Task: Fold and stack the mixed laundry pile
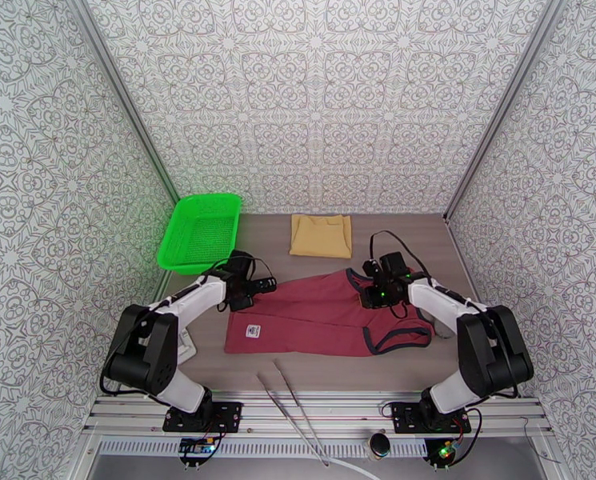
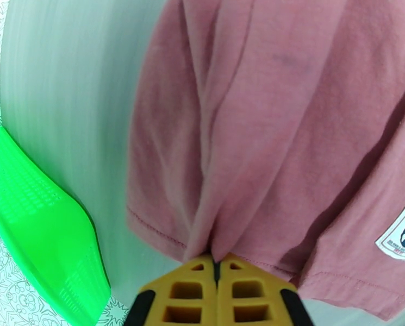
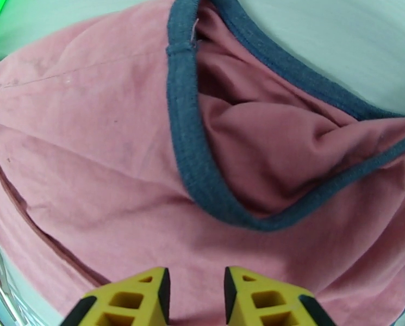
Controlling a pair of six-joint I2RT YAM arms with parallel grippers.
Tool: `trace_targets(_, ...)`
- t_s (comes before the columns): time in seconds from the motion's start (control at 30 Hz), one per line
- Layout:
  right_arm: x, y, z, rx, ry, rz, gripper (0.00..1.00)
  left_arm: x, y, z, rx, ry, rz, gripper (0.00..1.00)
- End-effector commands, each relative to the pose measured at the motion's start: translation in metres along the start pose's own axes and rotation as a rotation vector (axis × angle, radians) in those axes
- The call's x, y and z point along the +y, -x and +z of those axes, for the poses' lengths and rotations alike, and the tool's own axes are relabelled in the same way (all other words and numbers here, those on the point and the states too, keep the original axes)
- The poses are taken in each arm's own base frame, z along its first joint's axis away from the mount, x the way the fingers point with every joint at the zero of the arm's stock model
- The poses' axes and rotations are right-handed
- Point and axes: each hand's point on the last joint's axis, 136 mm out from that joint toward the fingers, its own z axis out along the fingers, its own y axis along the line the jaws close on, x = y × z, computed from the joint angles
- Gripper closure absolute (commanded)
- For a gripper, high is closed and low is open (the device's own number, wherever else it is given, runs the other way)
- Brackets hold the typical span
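Pinching the hem of the maroon tank top [image 1: 314, 314], your left gripper [image 2: 216, 263] is almost closed; your right gripper [image 3: 197, 281] hovers parted over the navy-trimmed armhole, holding nothing. The garment lies on the table [image 1: 410, 234], tan cloth [image 1: 322, 236] folded behind it.

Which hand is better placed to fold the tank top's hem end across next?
Left, probably: the left hand pinches the tank top at its hem edge; the right hand is open above the navy armhole trim, gripping nothing.

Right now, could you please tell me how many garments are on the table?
2: the maroon tank top lies spread out in the middle; the tan cloth sits folded behind it, at the back. None seems hidden.
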Motion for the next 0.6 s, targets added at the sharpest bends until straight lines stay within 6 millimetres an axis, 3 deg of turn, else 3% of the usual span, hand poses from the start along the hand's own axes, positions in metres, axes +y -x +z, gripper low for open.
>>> trace_targets(0.0,0.011,0.031,-0.007,-0.024,0.020,-0.020,0.65,-0.015,-0.009,0.012,0.051,-0.043,-0.001,0.78)
trace_targets(0.17,0.010,0.057,0.011,0.011,0.019,-0.041,0.64,-0.018,-0.012,0.018,0.070,-0.059,0.000,0.58)
trace_targets(0.4,0.011,0.071,0.048,0.067,0.073,-0.017,0.63,-0.012,-0.015,0.014,0.072,-0.049,-0.013,0.57)
trace_targets(0.57,0.019,0.074,0.063,0.072,0.126,0.002,0.63,-0.008,-0.016,0.011,0.064,-0.037,-0.025,0.57)
